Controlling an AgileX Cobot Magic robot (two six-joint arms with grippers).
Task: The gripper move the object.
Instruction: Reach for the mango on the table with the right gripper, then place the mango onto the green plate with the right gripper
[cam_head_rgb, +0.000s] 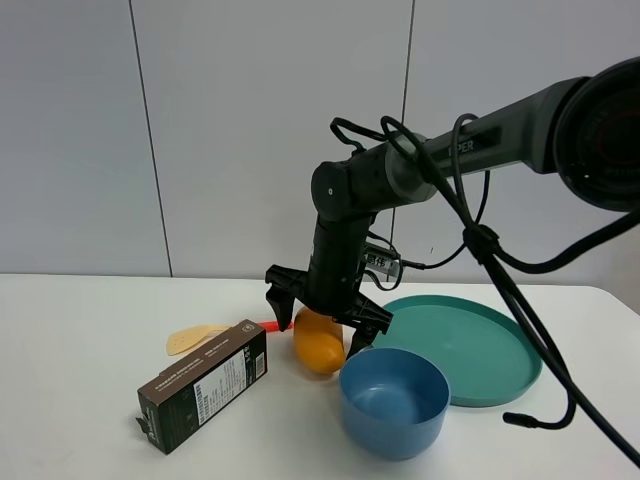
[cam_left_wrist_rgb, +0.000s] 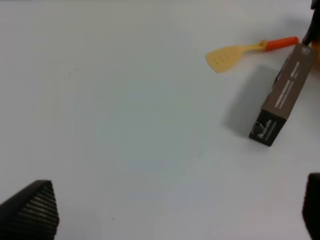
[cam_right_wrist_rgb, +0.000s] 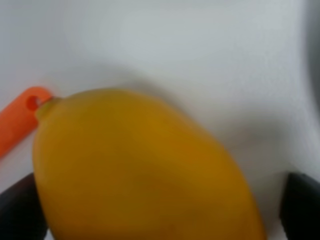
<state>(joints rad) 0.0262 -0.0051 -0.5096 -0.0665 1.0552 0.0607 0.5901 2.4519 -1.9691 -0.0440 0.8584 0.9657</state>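
The yellow-orange mango (cam_head_rgb: 318, 344) lies on the white table between the dark carton and the blue bowl. It fills the right wrist view (cam_right_wrist_rgb: 140, 170). My right gripper (cam_head_rgb: 322, 322) reaches in from the right and hangs over it, open, with one black finger on each side of the fruit (cam_right_wrist_rgb: 157, 207). The fingertips (cam_right_wrist_rgb: 15, 210) are level with the mango's sides. One looks close against it and the other stands apart. My left gripper (cam_left_wrist_rgb: 170, 210) is open and empty over bare table. It does not show in the exterior high view.
A dark rectangular carton (cam_head_rgb: 203, 385) lies left of the mango, also in the left wrist view (cam_left_wrist_rgb: 282, 97). A tan spatula with an orange handle (cam_head_rgb: 195, 338) lies behind it (cam_left_wrist_rgb: 235, 54). A blue bowl (cam_head_rgb: 395, 425) stands right in front of the mango, and a teal plate (cam_head_rgb: 480, 340) is behind it.
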